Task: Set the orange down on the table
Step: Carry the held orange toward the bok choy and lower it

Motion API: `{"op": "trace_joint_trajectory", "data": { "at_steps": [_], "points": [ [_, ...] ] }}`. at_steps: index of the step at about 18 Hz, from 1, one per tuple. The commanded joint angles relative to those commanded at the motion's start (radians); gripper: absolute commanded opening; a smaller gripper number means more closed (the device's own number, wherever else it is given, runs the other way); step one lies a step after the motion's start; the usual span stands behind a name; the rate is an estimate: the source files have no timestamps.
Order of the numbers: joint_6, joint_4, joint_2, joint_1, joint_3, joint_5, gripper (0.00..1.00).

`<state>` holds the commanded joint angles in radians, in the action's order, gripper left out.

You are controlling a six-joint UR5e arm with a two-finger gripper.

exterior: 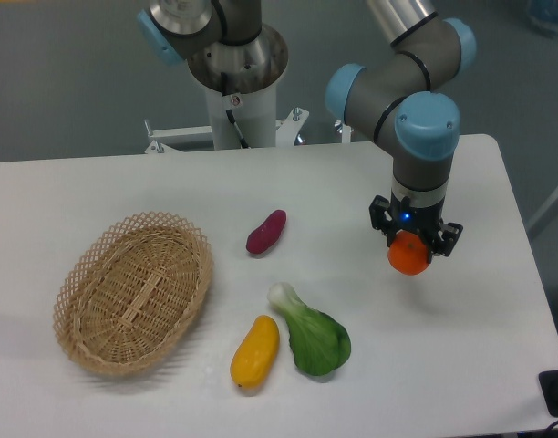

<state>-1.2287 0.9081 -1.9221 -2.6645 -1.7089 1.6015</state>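
The orange is a small round bright-orange fruit held between the fingers of my gripper over the right part of the white table. The gripper is shut on it, pointing straight down. The top of the orange is hidden by the gripper's black fingers. The orange hangs clear above the tabletop.
An oval wicker basket lies at the left. A purple sweet potato lies in the middle. A yellow-orange mango-like fruit and a green leafy vegetable lie near the front, left of the gripper. The robot's base stands at the back.
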Motion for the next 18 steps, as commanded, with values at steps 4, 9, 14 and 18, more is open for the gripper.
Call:
{"op": "trace_joint_trajectory", "data": {
  "at_steps": [4, 9, 14, 18],
  "points": [
    [0.006, 0.0, 0.0, 0.0, 0.003, 0.002, 0.28],
    [0.04, -0.009, 0.0, 0.011, -0.028, -0.003, 0.28],
    [0.132, -0.017, -0.014, 0.058, -0.046, -0.002, 0.28],
    [0.147, -0.014, -0.052, 0.118, -0.046, 0.0, 0.28]
  ]
}}
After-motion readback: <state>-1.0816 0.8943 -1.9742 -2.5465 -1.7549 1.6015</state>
